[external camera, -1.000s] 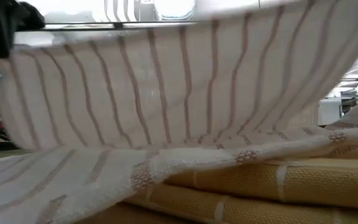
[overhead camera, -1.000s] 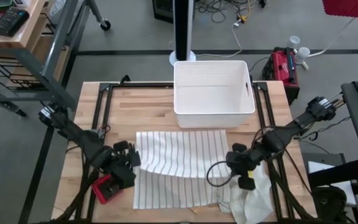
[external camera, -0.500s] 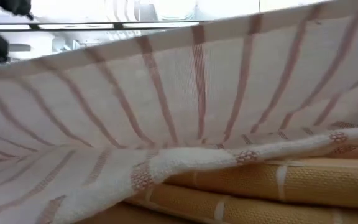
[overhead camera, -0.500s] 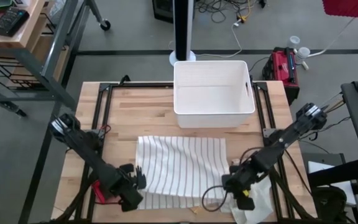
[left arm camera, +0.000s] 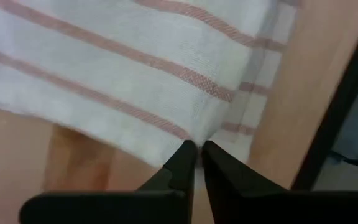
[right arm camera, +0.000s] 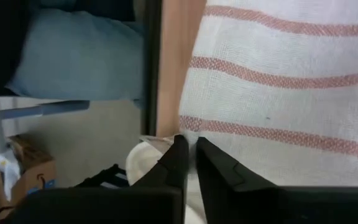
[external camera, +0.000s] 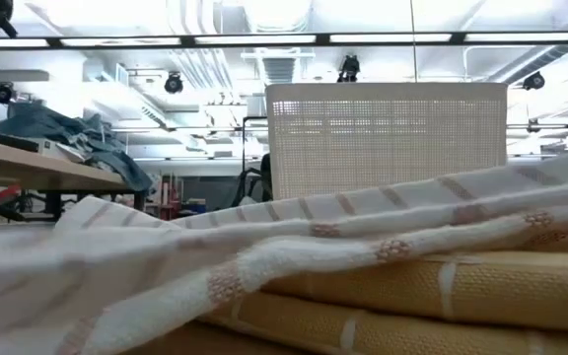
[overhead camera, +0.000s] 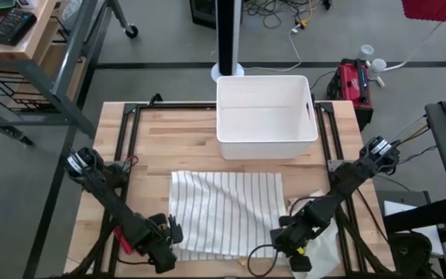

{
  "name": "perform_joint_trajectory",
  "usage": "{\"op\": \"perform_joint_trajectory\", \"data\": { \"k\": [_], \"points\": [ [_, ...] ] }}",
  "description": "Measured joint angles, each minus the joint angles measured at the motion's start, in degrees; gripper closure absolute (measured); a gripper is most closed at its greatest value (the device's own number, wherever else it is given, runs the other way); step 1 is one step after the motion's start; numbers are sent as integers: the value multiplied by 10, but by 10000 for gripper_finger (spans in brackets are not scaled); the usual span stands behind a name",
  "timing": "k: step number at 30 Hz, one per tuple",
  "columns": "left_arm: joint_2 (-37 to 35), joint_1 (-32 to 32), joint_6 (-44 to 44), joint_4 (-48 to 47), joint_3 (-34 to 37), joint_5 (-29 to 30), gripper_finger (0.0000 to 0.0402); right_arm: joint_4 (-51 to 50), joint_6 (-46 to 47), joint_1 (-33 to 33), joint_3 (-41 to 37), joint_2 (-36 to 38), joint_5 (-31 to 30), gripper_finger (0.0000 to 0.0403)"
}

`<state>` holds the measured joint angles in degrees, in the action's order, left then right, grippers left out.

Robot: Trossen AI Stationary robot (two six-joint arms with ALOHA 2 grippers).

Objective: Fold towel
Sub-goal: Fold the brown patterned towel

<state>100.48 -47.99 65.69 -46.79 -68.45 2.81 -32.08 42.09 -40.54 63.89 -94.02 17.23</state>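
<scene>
Striped towel (overhead camera: 224, 211) lies doubled below the bin (overhead camera: 266, 116); your left fingers (left arm camera: 196, 163) and right fingers (right arm camera: 188, 155) pinch its near corners, nearly shut; something white and crumpled lies to its right.

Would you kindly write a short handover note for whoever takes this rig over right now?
Left gripper: at the near left corner of the white towel with thin red stripes, jaws nearly closed on its edge.
Right gripper: at the near right corner, jaws likewise pinching the edge.
Towel lies on the wooden table, in front of the white plastic bin.
Done: one fold laid down, corners at the near edge.
Left: release, then any further folds.
</scene>
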Motion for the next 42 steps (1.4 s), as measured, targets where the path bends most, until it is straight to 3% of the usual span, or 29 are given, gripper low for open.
{"op": "perform_joint_trajectory", "data": {
  "k": [8, 14, 18, 22, 36, 39, 42],
  "points": [
    [0, -4, 30, 10, 1, -19, 352, -3, 38, -12, 0, -7, -8, 312],
    [-1, -9, 35, 16, -6, -20, 358, -58, 60, -22, 7, 7, -5, 261],
    [0, -9, 12, 27, -5, 44, 364, -65, 57, -29, 9, 22, -88, 243],
    [23, -9, -30, 43, -5, 70, 353, -79, 35, -30, 7, 23, -170, 238],
    [88, -9, -36, 62, -5, 56, 243, -84, 45, -31, -6, 21, -198, 243],
    [96, -8, -30, 45, -16, 50, 244, -83, 45, -31, -7, 21, -207, 245],
    [96, -6, -30, 41, -25, 31, 284, -83, 45, -31, -8, 21, -211, 243]
  ]
}}
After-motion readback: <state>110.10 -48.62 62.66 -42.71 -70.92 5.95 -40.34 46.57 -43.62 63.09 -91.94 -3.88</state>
